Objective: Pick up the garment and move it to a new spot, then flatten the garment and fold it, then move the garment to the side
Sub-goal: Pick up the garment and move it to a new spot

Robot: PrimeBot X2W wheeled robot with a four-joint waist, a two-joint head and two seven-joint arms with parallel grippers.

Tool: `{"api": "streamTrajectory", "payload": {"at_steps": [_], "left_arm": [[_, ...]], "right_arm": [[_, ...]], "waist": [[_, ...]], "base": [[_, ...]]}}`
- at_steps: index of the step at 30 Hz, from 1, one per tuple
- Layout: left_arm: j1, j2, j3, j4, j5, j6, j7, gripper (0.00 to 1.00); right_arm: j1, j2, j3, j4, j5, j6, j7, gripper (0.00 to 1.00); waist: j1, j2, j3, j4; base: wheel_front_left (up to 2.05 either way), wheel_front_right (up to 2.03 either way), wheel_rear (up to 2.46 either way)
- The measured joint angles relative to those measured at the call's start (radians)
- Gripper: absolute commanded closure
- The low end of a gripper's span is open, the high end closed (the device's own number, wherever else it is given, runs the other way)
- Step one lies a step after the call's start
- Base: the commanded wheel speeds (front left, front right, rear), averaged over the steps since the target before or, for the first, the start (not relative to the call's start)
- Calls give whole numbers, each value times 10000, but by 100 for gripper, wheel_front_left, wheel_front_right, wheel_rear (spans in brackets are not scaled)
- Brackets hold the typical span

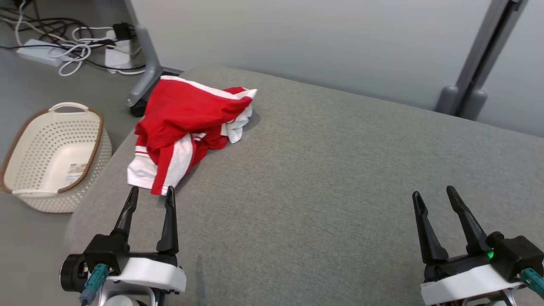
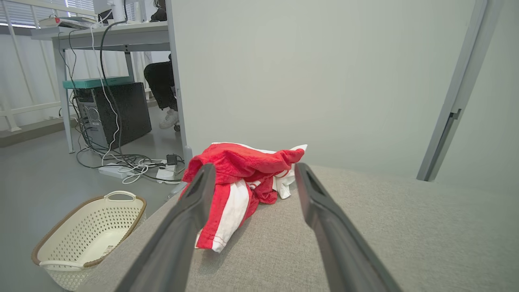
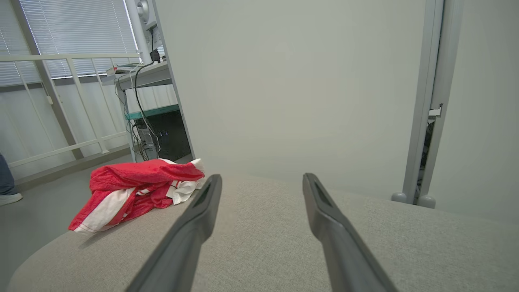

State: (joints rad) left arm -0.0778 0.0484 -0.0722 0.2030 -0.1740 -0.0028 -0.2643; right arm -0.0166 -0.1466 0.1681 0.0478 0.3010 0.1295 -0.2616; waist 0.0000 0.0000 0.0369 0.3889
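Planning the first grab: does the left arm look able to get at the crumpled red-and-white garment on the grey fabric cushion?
Probably yes. The left gripper stands open, tips beside the near hem of the crumpled red-and-white garment, and nothing on the grey fabric cushion blocks it.

The left gripper (image 1: 153, 190) sits low at the near left, fingers (image 1: 169, 225) spread wide and pointing forward; the right gripper (image 1: 433, 192) mirrors it at the near right, equally spread, its wrist seemingly rolled slightly outward
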Motion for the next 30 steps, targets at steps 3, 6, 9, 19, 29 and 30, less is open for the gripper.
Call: {"api": "streamTrajectory", "payload": {"at_steps": [3,6,9,19,29,30], "left_arm": [[65,-2,-38,12,-19,8,0,0],[70,0,-40,29,-23,10,0,0],[76,-2,2,31,-23,10,0,0],[-198,86,263,61,-311,-54,228,0],[-2436,1133,811,56,-1241,-418,3177,0],[-2727,1285,895,196,-1352,-468,3517,0]], "right_arm": [[3,-27,27,-2,29,2,0,0],[4,-48,63,0,59,0,0,0],[15,-75,107,-4,73,2,0,0],[17,-155,303,-36,161,0,0,0],[-150,-201,355,-276,226,0,0,0],[-199,-209,351,-320,224,2,0,0]], "waist": [[0,0,-31,262],[0,0,-67,398],[0,0,-97,420],[0,0,-48,97],[0,0,269,-650],[0,0,352,-743]], "base": [[0,0,0],[0,0,0],[0,0,0],[0,0,0],[0,0,0],[0,0,0]]}}
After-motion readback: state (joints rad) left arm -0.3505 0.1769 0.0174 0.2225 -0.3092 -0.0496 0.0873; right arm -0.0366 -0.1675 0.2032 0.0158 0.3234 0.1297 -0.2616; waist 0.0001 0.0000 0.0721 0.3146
